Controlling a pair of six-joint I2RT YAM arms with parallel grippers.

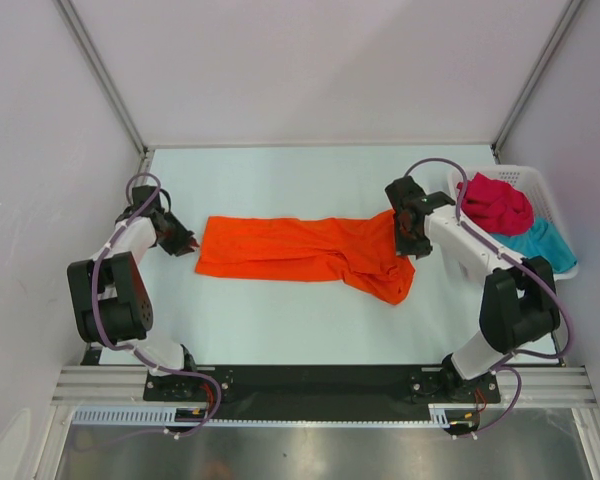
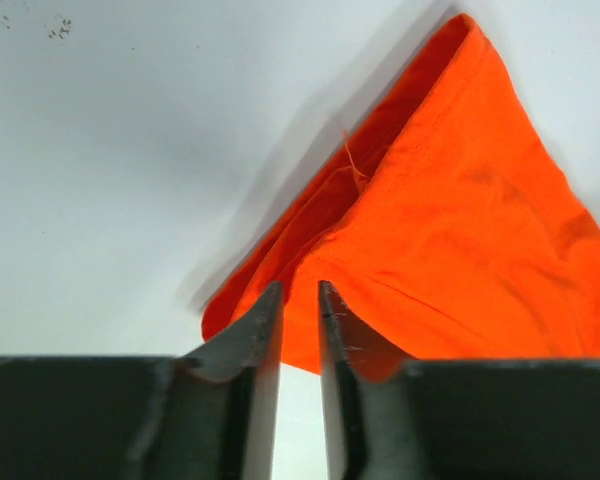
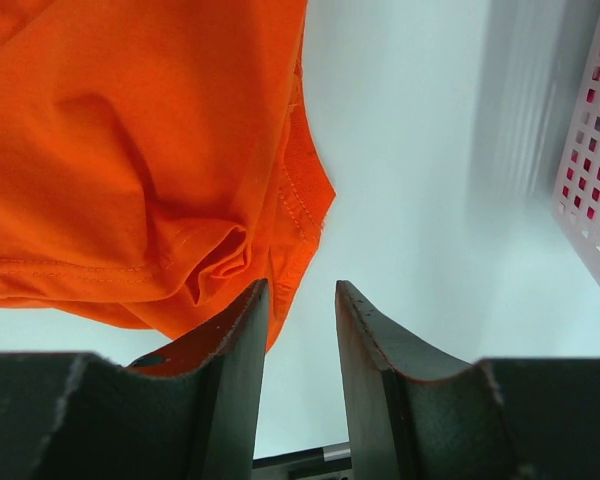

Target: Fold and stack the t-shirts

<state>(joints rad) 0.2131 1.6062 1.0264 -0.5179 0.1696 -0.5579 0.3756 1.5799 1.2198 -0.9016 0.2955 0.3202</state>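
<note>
- the orange shirt (image 1: 290, 250) lies flat on the table (image 1: 310, 180), near the middle, folded into a long band.
- its long axis runs left to right across my top view, between the two arms.
- the left end is squared off and points at the left gripper (image 1: 185, 243); the right end is rumpled and sags toward the near edge, below the right gripper (image 1: 410, 248).
- on the left wrist view a corner of the band comes to a point away from the camera, with a folded layer showing along its left edge.
- left gripper: fingers slightly parted, a narrow gap with bare table showing through it lower down. the tips sit right at the shirt's near edge and i see no cloth pinched between them.
- right gripper: fingers spread, with bare table in the gap. the shirt's hemmed edge is beside and beyond the left-hand finger in that wrist view, not between the two.
- the white lattice basket (image 1: 565, 262) stands at the right edge of the table, just beside the right arm.
- in it the red shirt (image 1: 495, 203) is bunched at the far end, and the teal shirt (image 1: 542, 243) is bunched at the near end, touching the red one.
- both of those are crumpled, so i cannot tell which way they point.
</note>
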